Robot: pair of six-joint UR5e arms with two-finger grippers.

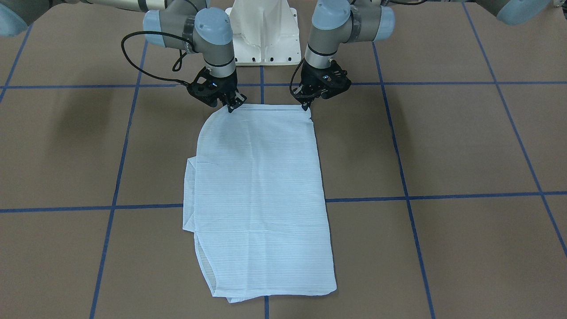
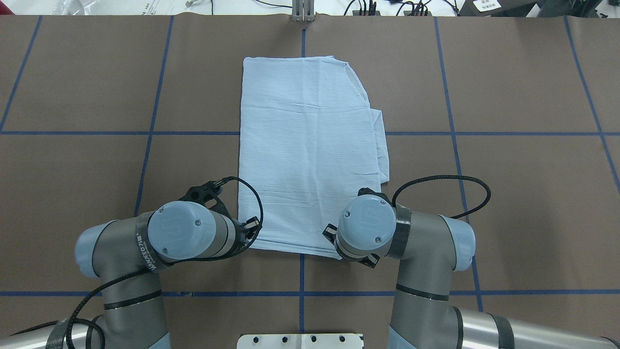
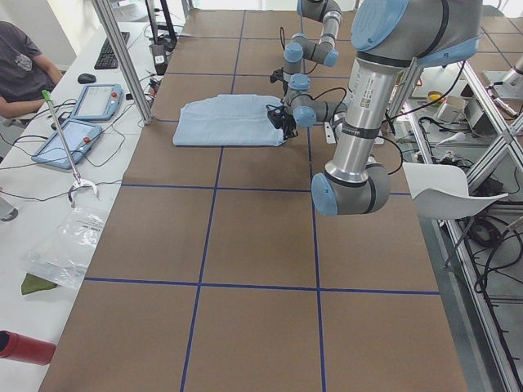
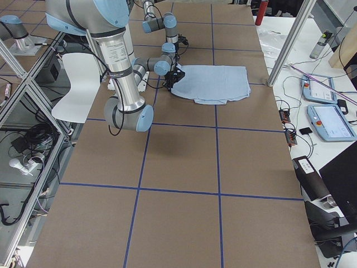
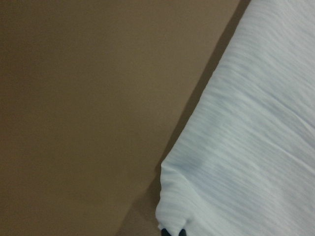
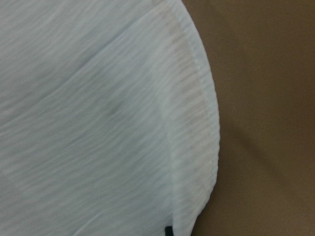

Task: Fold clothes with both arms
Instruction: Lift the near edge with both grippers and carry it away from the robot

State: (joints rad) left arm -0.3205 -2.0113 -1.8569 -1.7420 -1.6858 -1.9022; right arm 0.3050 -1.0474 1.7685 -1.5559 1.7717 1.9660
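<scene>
Overhead: the wrist housings cover both sets of jaws and the near corners of the shirt (image 2: pixel 305 145). Wrist views: the lower frame edge cuts the left gripper (image 5: pixel 172 232) and right gripper (image 6: pixel 168 231) down to dark slivers. Side views: jaws too small to read. Right grip undetermined.

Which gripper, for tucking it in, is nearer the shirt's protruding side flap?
Right. Right gripper sits at the shirt corner on the flap's side; left gripper at the opposite corner.
</scene>
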